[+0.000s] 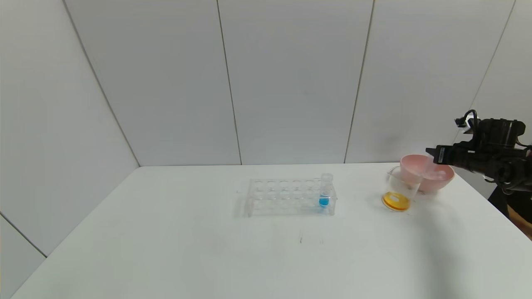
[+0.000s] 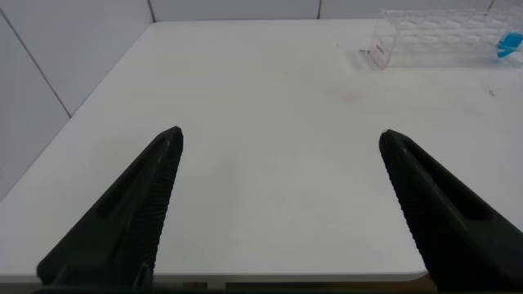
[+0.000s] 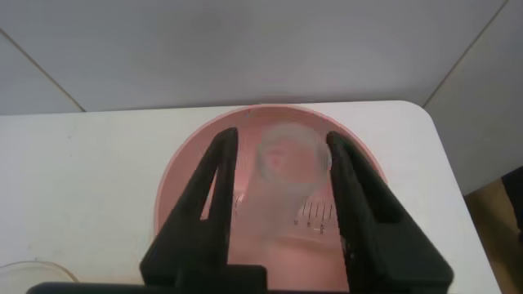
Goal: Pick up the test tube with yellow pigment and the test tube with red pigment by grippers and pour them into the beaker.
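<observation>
My right gripper (image 1: 430,154) hovers over the pink bowl (image 1: 440,179) at the table's far right. In the right wrist view its fingers (image 3: 214,175) stand apart, and a blurred clear test tube (image 3: 286,163) with a reddish trace sits loose between them, with a gap on one side. A second clear tube with printed marks (image 3: 315,214) lies in the bowl; I cannot tell whether it is the test tube with yellow pigment. The beaker (image 1: 398,192) stands just left of the bowl, with orange-yellow liquid at its bottom. My left gripper (image 2: 280,135) is open over bare table near the front edge.
A clear rack (image 1: 289,196) stands mid-table with a tube of blue liquid (image 1: 325,192) in its right end; the left wrist view shows it far off (image 2: 433,37). The table's right edge runs close to the right of the bowl. Walls enclose the back and left.
</observation>
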`<move>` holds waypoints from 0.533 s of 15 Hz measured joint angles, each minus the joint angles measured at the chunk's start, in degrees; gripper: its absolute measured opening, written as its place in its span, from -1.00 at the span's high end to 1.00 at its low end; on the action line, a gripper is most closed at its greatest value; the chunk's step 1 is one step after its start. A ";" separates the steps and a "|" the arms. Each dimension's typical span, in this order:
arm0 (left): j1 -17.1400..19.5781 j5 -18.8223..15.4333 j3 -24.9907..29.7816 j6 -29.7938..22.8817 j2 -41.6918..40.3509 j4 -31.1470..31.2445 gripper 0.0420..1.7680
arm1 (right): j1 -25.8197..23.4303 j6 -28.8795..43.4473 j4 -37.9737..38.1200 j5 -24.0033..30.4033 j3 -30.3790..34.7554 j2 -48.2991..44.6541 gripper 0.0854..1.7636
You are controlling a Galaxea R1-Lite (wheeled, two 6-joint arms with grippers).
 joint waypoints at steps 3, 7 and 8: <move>0.00 -0.02 0.00 0.00 0.00 0.00 -0.94 | 0.07 0.20 0.00 -0.09 0.09 -0.15 -0.22; 0.00 0.00 0.00 0.00 0.00 0.00 -0.94 | 0.02 0.28 0.00 -0.20 0.12 -0.22 -0.51; 0.00 0.00 0.00 0.00 0.00 0.00 -0.94 | 0.00 0.22 0.00 -0.20 0.23 -0.22 -0.56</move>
